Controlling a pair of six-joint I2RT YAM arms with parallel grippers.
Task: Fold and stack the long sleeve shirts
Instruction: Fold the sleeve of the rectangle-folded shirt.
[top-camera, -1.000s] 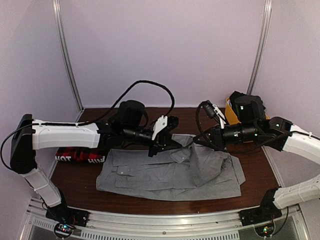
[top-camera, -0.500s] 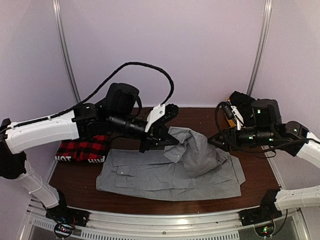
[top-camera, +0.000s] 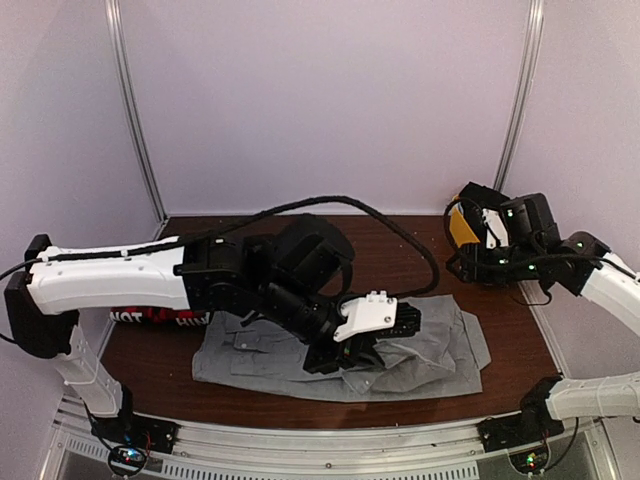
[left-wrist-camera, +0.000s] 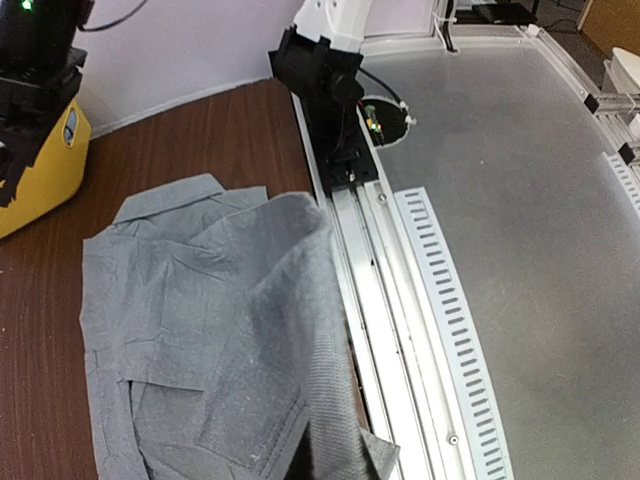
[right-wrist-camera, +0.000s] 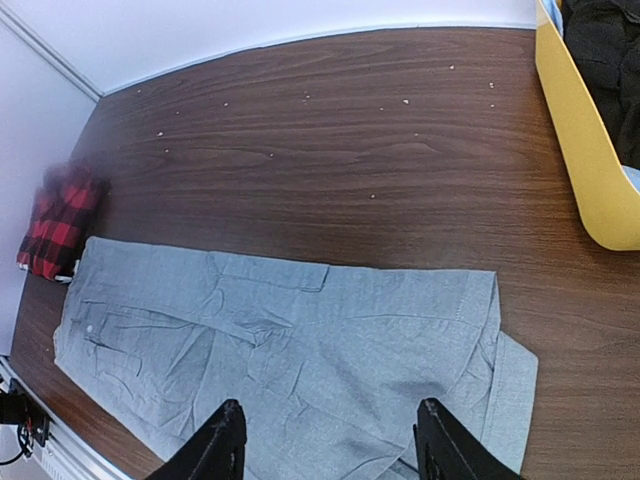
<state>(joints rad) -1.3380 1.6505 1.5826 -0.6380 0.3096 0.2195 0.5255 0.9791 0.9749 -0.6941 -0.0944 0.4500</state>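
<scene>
The grey long sleeve shirt (top-camera: 440, 335) lies across the front of the table, its upper part drawn over toward the near edge. My left gripper (top-camera: 345, 358) is high over the shirt's front middle, shut on a fold of it. In the left wrist view the grey cloth (left-wrist-camera: 210, 320) hangs over the fingers and hides them. My right gripper (right-wrist-camera: 335, 445) stands open and empty above the grey shirt (right-wrist-camera: 300, 340), back by the bin in the top view. The red-and-black plaid shirt (top-camera: 150, 318) lies folded at the left, mostly behind my left arm, and shows as the plaid shirt (right-wrist-camera: 58, 220).
A yellow bin (top-camera: 460, 230) with dark cloth (right-wrist-camera: 605, 60) in it stands at the back right corner, also seen as the yellow bin (left-wrist-camera: 40, 170). The metal rail (left-wrist-camera: 400, 300) runs along the table's near edge. Brown tabletop (right-wrist-camera: 330, 130) stretches behind the grey shirt.
My left gripper carried the shirt's collar end up and over from the back to the front middle. My right gripper let go of the cloth, opened and drew back toward the bin.
</scene>
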